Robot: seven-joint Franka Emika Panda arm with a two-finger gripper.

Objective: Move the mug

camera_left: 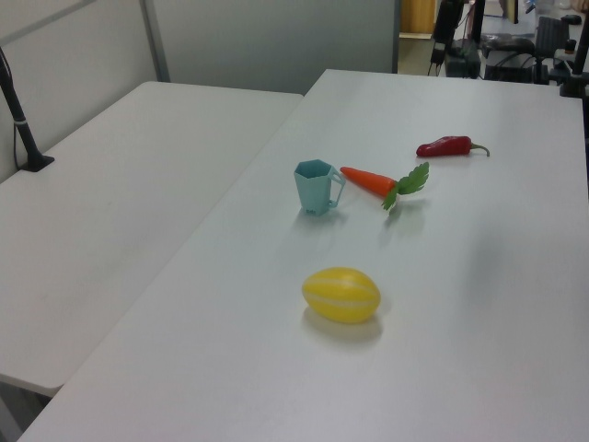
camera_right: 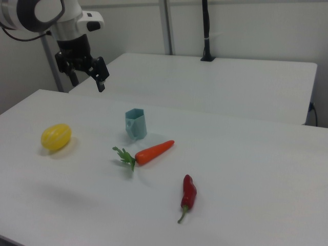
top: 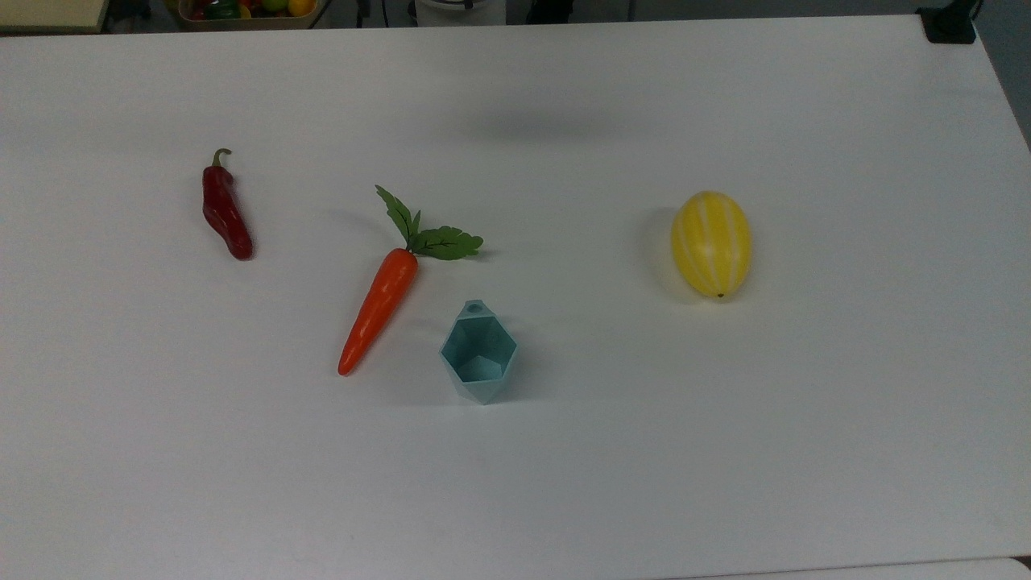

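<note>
mug: the little teal faceted mug (top: 478, 358) stands upright near the middle of the white table (top: 725, 451), just right of the carrot's tip in the top view; nothing inside it, you can see straight down to the bottom
handle: small tab with a hole, at the upper edge of the mug in the top view; in the left view (camera_left: 317, 186) it points toward the carrot
carrot: orange with green leaves (top: 383, 302), lying flat, close to the mug but not touching
chili: dark red chili pepper (top: 225, 209), left part of the top view, well apart from the mug
melon: yellow striped melon (top: 712, 242), right side of the top view, on its own
gripper: the right view has it (camera_right: 87, 77) in the upper left of the frame, up in the air and well clear of the mug (camera_right: 136, 123); fingers look spread apart, holding nothing
basket: top edge of the top view, a tray (top: 250, 19) with some fruit or veg in it, too cropped to name
second table: the left view shows another white table (camera_left: 110, 212) butted against this one
</note>
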